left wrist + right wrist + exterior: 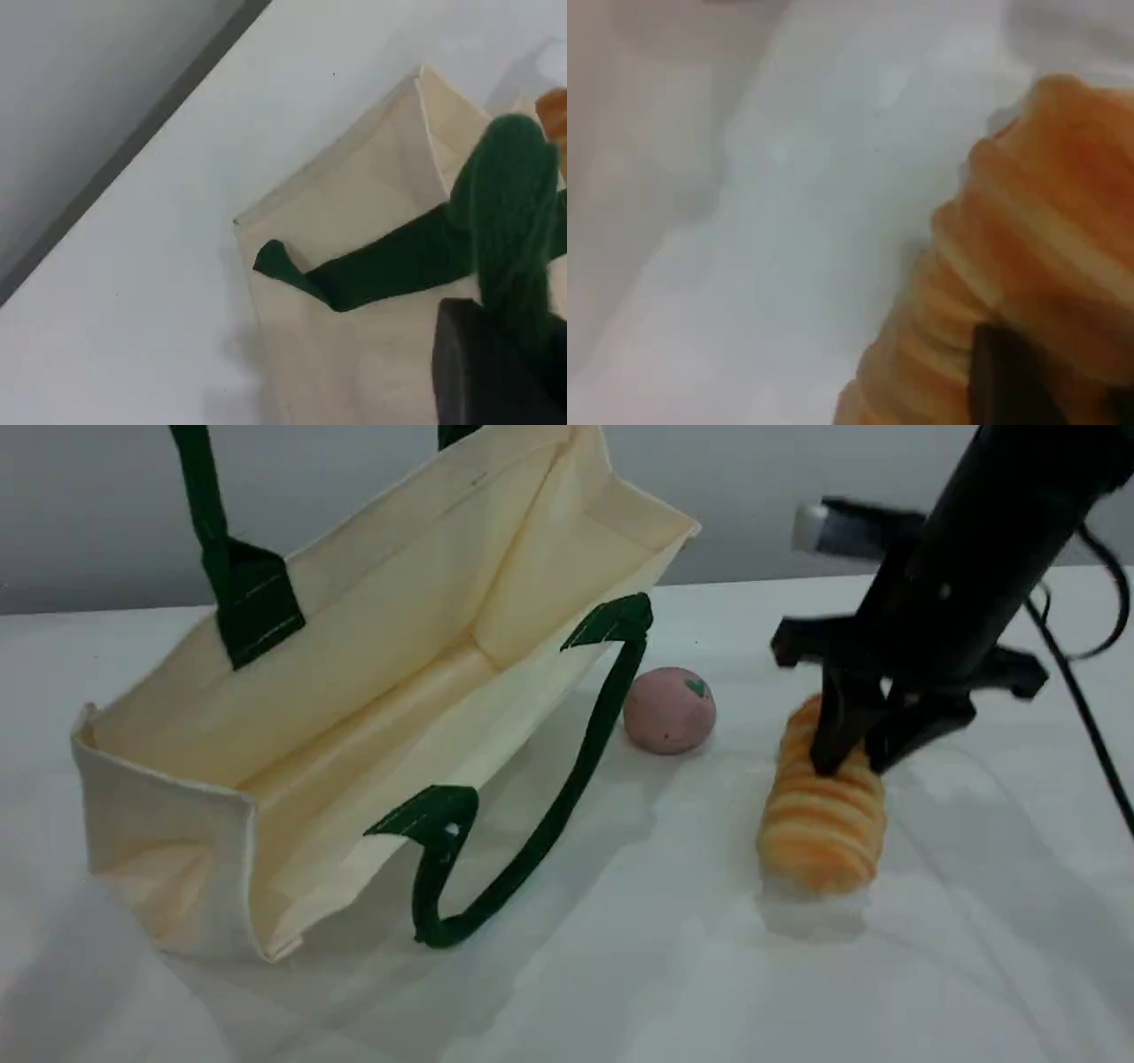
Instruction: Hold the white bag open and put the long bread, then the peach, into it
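- The white bag (354, 199) lies on the pale table (133, 310).
- Its green strap (390, 266) rises into the left gripper (496, 354) — pinched there.
- The long bread (555, 111) — most of it shows.

I see soft, even light; pale shadows on the table (620, 992); the right arm (992, 540) is smeared; the long bread (1045, 221) is fuzzy.

Looking down aslant across the counter (620, 974) from farther off. Peering closely from the left wrist onto the white bag (354, 204); crowding the long bread (1028, 248) from the right wrist, sharing both with the scene view.
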